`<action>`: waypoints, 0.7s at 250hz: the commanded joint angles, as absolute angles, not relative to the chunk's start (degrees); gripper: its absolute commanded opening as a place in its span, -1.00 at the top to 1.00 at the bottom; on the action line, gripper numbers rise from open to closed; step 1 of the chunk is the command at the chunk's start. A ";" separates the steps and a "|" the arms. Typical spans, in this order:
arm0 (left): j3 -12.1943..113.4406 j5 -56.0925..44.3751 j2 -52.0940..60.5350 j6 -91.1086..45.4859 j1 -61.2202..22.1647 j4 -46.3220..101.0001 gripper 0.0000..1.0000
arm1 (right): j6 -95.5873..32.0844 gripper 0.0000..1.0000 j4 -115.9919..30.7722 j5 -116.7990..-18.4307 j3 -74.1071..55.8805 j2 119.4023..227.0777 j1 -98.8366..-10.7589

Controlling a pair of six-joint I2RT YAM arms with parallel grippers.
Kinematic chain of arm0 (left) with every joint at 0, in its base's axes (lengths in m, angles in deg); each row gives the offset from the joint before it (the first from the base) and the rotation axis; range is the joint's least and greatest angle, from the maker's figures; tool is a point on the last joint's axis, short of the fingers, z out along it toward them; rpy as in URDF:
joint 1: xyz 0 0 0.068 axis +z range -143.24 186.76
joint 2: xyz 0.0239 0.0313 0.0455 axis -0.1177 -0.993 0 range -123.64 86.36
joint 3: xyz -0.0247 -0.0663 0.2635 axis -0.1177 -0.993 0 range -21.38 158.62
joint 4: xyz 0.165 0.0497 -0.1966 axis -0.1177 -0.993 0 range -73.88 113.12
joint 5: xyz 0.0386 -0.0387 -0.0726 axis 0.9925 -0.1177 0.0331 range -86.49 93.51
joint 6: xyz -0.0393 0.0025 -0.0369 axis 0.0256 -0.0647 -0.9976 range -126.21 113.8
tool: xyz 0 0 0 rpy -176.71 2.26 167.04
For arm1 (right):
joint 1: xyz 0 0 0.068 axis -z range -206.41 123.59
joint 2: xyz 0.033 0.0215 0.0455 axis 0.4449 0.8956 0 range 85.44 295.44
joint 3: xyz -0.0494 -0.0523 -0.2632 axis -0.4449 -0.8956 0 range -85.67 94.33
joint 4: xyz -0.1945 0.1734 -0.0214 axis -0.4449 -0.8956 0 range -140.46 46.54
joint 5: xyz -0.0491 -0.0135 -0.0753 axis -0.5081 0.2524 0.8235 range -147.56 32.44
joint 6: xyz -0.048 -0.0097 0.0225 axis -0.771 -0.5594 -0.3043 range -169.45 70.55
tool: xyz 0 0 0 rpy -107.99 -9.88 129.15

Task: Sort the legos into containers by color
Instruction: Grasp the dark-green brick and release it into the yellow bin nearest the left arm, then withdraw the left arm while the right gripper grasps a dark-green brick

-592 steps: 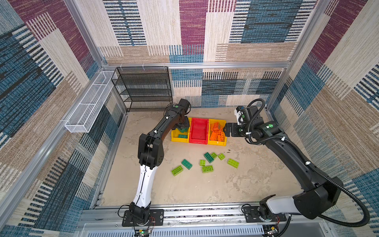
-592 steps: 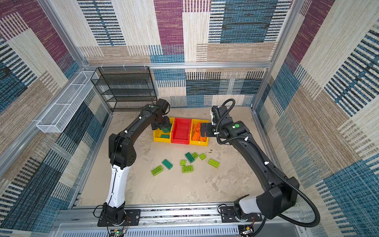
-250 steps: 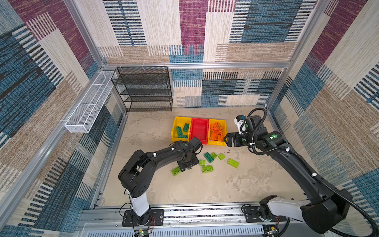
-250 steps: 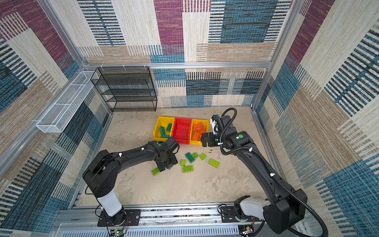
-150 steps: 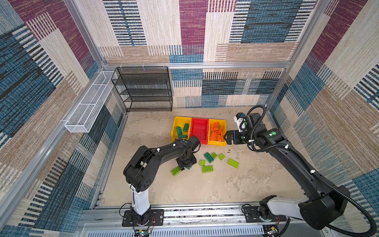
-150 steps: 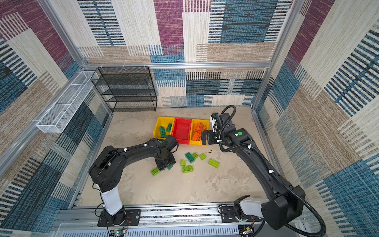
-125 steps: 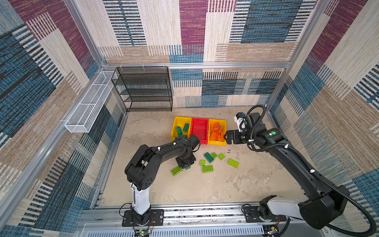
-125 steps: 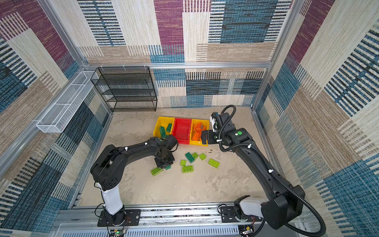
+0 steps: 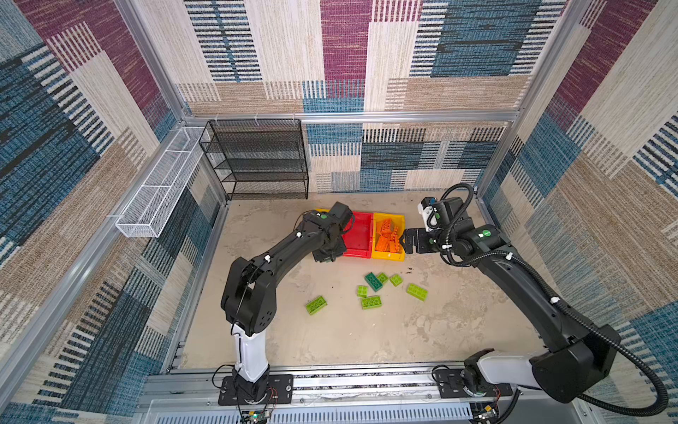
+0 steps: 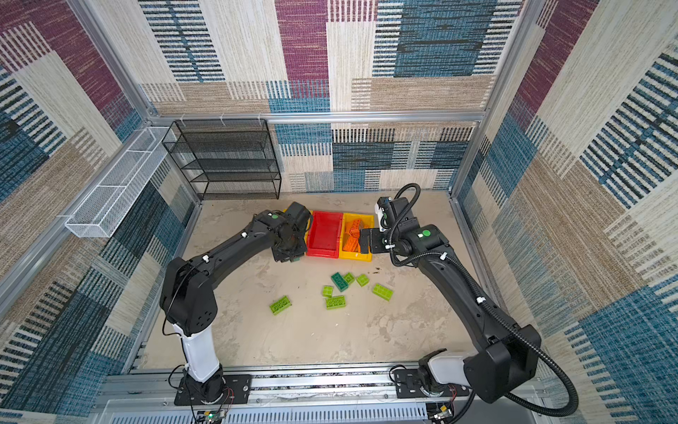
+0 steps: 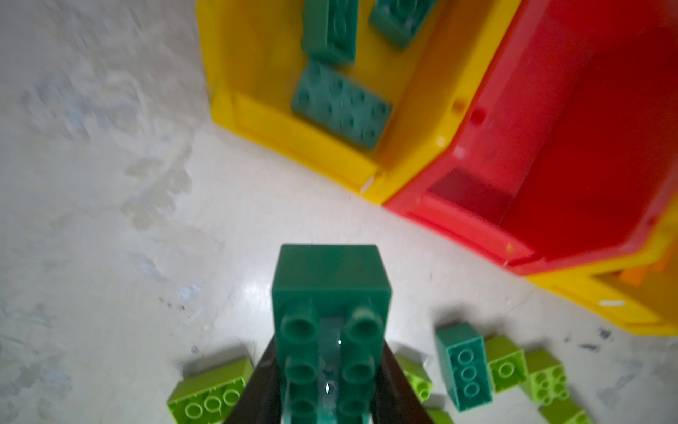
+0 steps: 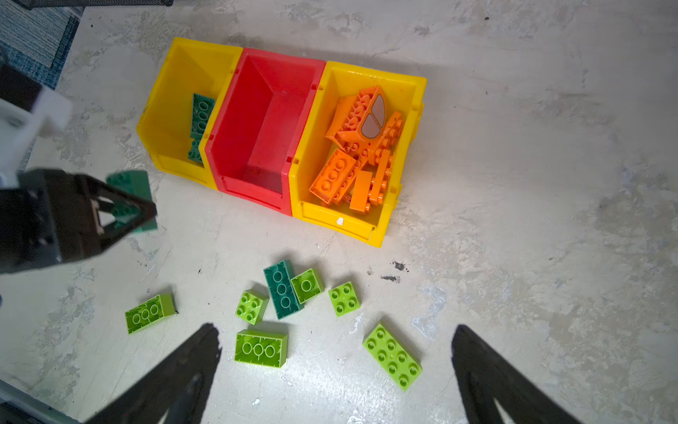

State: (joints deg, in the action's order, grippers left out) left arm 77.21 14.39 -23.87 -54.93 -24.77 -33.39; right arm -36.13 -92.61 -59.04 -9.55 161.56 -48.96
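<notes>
My left gripper (image 11: 330,352) is shut on a dark teal lego (image 11: 330,290) and holds it above the floor just in front of the left yellow container (image 12: 172,110), which has teal legos (image 12: 201,113) inside. The red container (image 12: 264,121) in the middle is empty. Orange legos (image 12: 334,180) fill the right yellow container (image 12: 416,110). Another teal lego (image 12: 281,290) and several lime legos (image 12: 260,348) lie loose on the floor. My right gripper (image 12: 335,332) hangs open and empty beside the right yellow container (image 9: 389,253), above the loose legos.
A black wire-mesh rack (image 9: 257,158) stands against the back wall at the left. A white wire basket (image 9: 161,183) is fixed to the left wall. In both top views the left arm (image 9: 286,249) covers most of the left yellow container.
My left gripper shut on a teal lego among the loose ones, lifted it and carried it back toward the left yellow container. The right arm has hardly moved.
</notes>
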 commanded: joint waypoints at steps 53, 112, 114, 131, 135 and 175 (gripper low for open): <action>100.12 16.49 -40.22 -40.59 -18.03 -37.31 0.42 | -32.79 -0.99 -89.69 -58.60 -8.28 163.87 -49.06; 110.85 13.58 -48.60 -38.63 -16.96 -39.62 -0.53 | -31.81 -0.99 -89.47 -60.57 -8.66 164.66 -49.08; 110.80 13.55 -48.50 -38.63 -16.97 -39.50 -0.56 | -31.86 -0.99 -89.50 -60.97 -8.78 164.75 -49.09; 109.02 13.20 -46.61 -38.55 -16.96 -37.80 -0.69 | -32.36 -0.99 -89.01 -63.68 -9.82 165.52 -49.14; 108.25 13.18 -45.93 -38.55 -16.92 -37.33 -0.69 | -32.47 -0.99 -88.99 -64.22 -9.98 165.76 -49.28; 94.09 14.20 -34.95 -39.13 -16.91 -30.99 -0.79 | -33.21 -0.99 -87.32 -65.56 -12.33 169.17 -54.10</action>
